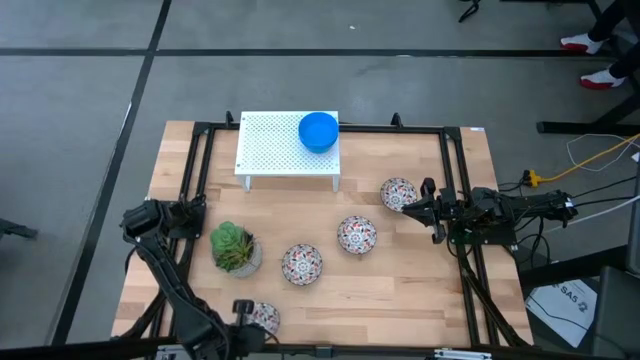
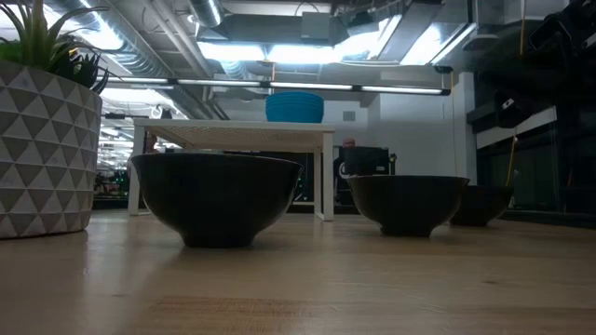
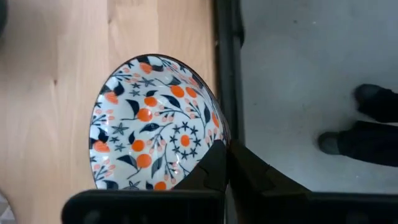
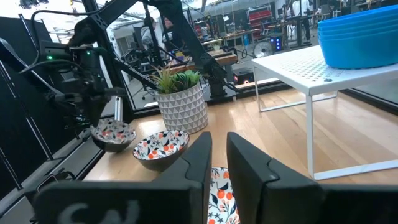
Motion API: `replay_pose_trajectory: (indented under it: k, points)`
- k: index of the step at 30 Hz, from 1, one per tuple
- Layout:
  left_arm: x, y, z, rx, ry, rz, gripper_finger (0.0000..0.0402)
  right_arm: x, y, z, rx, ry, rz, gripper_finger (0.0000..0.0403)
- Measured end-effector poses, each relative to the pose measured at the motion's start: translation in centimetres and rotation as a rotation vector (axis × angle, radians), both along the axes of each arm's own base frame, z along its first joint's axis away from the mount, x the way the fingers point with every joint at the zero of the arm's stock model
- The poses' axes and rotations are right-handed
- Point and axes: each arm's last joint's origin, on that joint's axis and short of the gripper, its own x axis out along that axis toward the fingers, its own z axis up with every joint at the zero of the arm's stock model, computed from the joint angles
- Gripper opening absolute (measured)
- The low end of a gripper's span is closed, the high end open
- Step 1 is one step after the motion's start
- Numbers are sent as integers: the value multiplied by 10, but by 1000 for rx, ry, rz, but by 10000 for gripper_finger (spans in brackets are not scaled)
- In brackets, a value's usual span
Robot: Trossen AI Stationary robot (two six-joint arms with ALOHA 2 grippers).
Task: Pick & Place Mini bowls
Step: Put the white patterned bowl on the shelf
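Wood table (image 1: 400, 280) on grey floor; white perforated stand (image 1: 275, 150) upper centre with blue bowl (image 1: 318, 131) on it. Succulent (image 1: 234, 247) left of centre, two floral bowls (image 1: 302, 264) mid-frame. Left pincer (image 1: 243, 312), bottom edge, clamped on a floral bowl's rim (image 3: 149, 124). Right pincer (image 1: 412, 208), right of centre, hovers over another floral bowl's edge (image 1: 397, 193).
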Motion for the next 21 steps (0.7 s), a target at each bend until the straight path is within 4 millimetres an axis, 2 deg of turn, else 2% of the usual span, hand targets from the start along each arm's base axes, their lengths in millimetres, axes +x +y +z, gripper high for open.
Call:
replay_pose_trajectory:
  k: [13,21]
  points:
    - [12,1,17,58,-126,-4,1,0,0,0,-1,-1,0,52]
    - [27,5,38,120,-209,-56,1,0,0,0,0,0,0,52]
